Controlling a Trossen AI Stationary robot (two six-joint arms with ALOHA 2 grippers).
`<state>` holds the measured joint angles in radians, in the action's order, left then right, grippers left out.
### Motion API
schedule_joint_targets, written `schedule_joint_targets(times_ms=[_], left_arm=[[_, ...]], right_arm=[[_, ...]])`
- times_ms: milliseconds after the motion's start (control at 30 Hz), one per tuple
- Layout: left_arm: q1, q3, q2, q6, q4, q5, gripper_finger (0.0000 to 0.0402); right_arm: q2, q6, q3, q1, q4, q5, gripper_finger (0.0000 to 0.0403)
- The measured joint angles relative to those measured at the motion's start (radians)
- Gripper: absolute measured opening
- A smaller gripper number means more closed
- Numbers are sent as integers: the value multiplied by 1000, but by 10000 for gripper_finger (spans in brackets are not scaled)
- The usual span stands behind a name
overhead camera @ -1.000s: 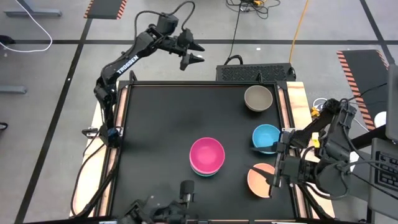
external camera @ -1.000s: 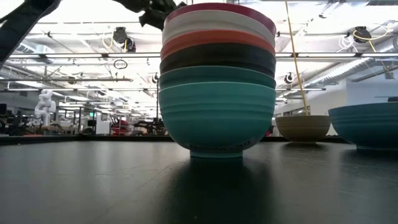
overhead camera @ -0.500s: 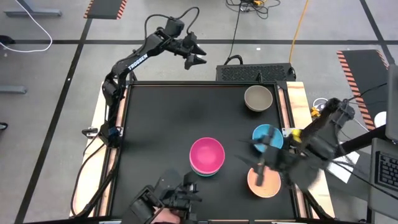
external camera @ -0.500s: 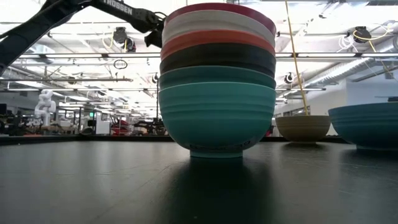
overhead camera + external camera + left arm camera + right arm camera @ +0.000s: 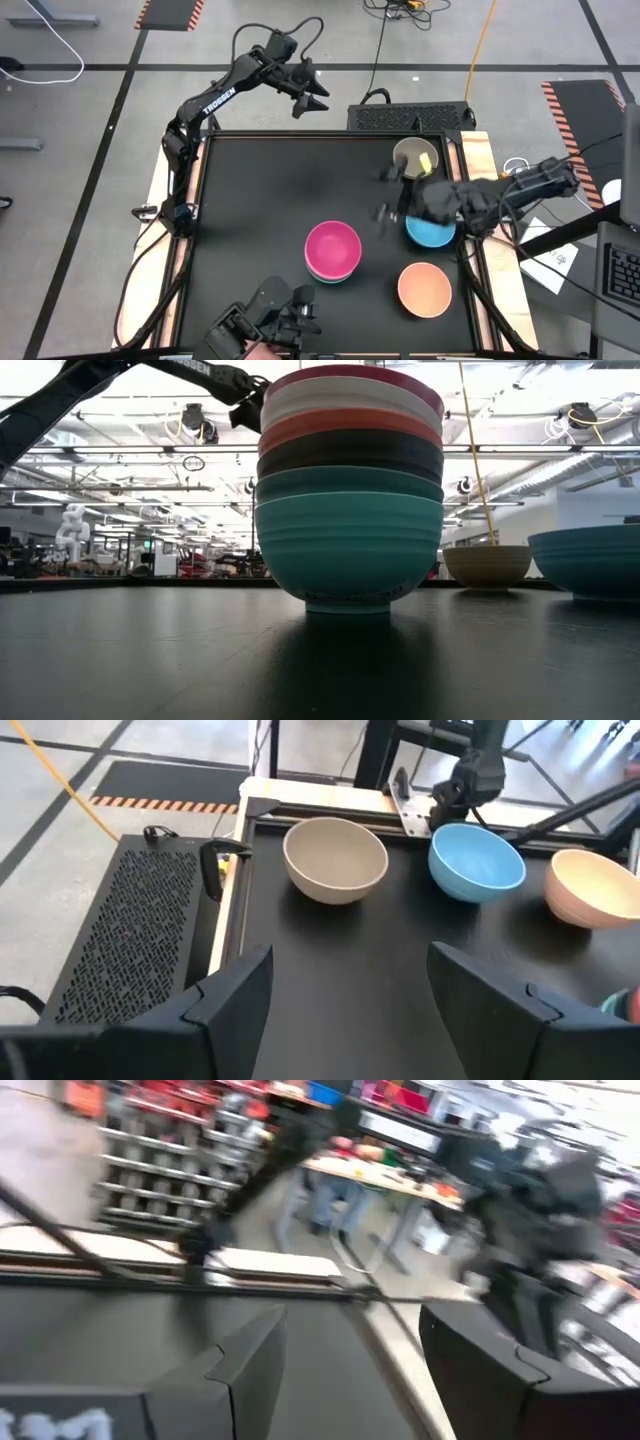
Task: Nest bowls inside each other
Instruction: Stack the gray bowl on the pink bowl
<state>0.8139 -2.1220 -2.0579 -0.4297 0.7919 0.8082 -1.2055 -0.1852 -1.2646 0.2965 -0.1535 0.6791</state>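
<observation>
A stack of nested bowls [image 5: 332, 250], magenta on top and turquoise at the bottom, stands on its foot mid-table and fills the low view [image 5: 350, 490]. Three single bowls rest on their bases at the right: grey-brown [image 5: 412, 155], blue [image 5: 432, 233] and peach-orange [image 5: 424, 289]. My right gripper [image 5: 384, 195], blurred, hovers open just left of the blue and grey-brown bowls; its wrist view [image 5: 350, 1380] shows nothing between the fingers. My left gripper [image 5: 311, 96] is open and raised beyond the table's far edge, facing the grey-brown bowl [image 5: 335, 858] and the blue bowl [image 5: 477, 862].
A black perforated box [image 5: 410, 117] sits beyond the far edge, close to the grey-brown bowl. A dark camera rig [image 5: 270, 318] stands at the near edge. The left half of the black mat [image 5: 250, 200] holds no objects. The table rail [image 5: 466, 180] runs just right of the bowls.
My right gripper has swung quickly from beside the peach-orange bowl at the near right toward the far edge, turning as it went, and now hovers left of the blue bowl. No bowl has moved.
</observation>
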Motion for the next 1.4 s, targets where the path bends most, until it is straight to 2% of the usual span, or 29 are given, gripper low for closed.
schedule_joint_targets(times_ms=[167, 400, 567, 700, 933, 1100, 1167, 1300, 1400], left_arm=[[1, 0, 0, -46, 35, -17, 269], [5, 0, 0, -58, 38, -31, 269], [15, 0, 0, -57, 45, -32, 269], [17, 0, 0, -55, 51, -34, 269], [15, 0, 0, -90, 53, -34, 269], [14, 0, 0, -179, 120, -19, 269], [14, 0, 0, -193, 136, -25, 269], [13, 0, 0, -125, 121, -92, 269], [10, 0, 0, -55, 77, -175, 269]], right_arm=[[134, 9, 105, -80, 9, -3, 219], [324, 107, 320, -64, 16, -47, 219], [450, 115, 451, -21, 28, 39, 219], [520, 69, 492, 18, 49, 112, 219], [567, 16, 498, 125, 37, 312, 219], [559, -25, 499, 232, 47, 440, 210], [556, -39, 499, 258, 66, 451, 203], [557, -89, 499, 280, 128, 451, 191], [556, -110, 499, 282, 141, 449, 184]])
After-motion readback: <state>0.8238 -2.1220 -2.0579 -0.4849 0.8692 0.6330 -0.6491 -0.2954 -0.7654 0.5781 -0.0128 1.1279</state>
